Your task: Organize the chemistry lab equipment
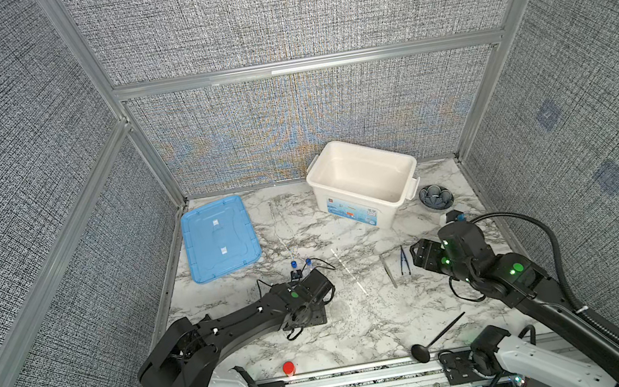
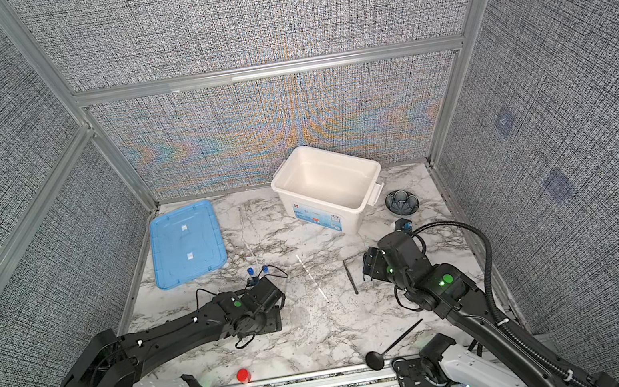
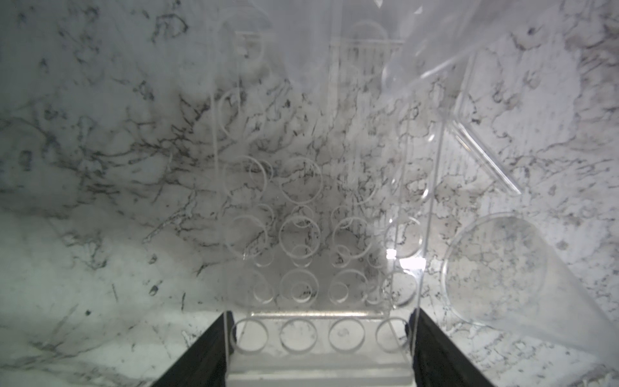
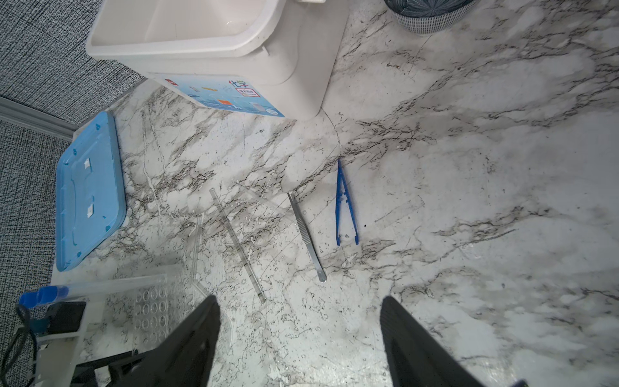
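Observation:
My left gripper (image 3: 320, 335) is shut on the clear rack (image 3: 301, 234), its pads against the rack's two side walls. Two blue-capped tubes (image 1: 293, 265) (image 1: 308, 262) stand in the rack's far end in both top views. A thin clear rod (image 1: 349, 272) lies mid-table and a longer thin dropper (image 1: 279, 228) lies behind the rack. Silver tweezers (image 4: 306, 234) and dark blue forceps (image 4: 345, 207) lie side by side on the marble. My right gripper (image 4: 299, 335) hangs open and empty just right of them, above the table.
An open white bin (image 1: 314, 179) stands at the back, its blue lid (image 1: 218, 238) flat at the back left. A grey-blue flower dish (image 1: 435, 197) sits right of the bin. A black ladle (image 1: 435, 336) and a red button (image 1: 288, 367) are near the front edge.

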Robot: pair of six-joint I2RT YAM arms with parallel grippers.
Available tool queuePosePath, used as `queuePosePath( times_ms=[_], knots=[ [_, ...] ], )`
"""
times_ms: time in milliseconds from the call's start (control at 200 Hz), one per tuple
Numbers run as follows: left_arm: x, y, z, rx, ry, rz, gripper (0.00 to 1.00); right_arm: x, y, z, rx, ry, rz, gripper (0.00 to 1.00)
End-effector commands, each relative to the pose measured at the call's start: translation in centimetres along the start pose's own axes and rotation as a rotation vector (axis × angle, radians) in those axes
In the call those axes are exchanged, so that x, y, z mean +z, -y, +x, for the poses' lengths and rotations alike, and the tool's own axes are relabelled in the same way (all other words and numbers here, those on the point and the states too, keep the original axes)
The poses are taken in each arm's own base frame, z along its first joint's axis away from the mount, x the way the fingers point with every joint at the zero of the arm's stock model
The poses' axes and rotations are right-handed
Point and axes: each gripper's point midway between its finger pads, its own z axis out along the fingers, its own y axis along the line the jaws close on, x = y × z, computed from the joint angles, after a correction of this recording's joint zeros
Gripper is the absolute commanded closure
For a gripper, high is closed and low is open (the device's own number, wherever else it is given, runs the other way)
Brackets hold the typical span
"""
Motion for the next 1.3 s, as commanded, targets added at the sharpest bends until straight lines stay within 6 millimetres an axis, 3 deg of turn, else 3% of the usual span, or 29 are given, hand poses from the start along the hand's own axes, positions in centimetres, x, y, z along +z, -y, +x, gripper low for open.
queuePosePath(
  times_ms=[0, 330, 605, 1015, 1296],
  knots=[
    [-0.1, -1.2, 2.3, -0.019, -0.084, -0.054, 0.23, -0.3, -0.2, 0.1, -0.007, -0.007, -0.014, 0.22],
    [-1.3, -1.2, 3.2, -0.032, -0.077, -0.053, 0.23, -0.7, 0.3, 0.6, 0.006, -0.006, -0.029, 0.22],
    [-1.1, -0.5, 4.4, -0.029, -0.084, -0.05, 0.22, -0.9, 0.9, 1.2, 0.014, -0.006, -0.032, 0.22],
    [-2.0, -0.8, 4.6, -0.043, -0.077, -0.091, 0.13, -1.4, 1.5, 1.8, 0.031, -0.005, -0.045, 0.22],
    [-7.1, -1.4, 3.4, -0.021, -0.008, -0.033, 0.09, -1.4, 0.8, 2.1, 0.029, -0.042, -0.061, 0.22]
  ],
)
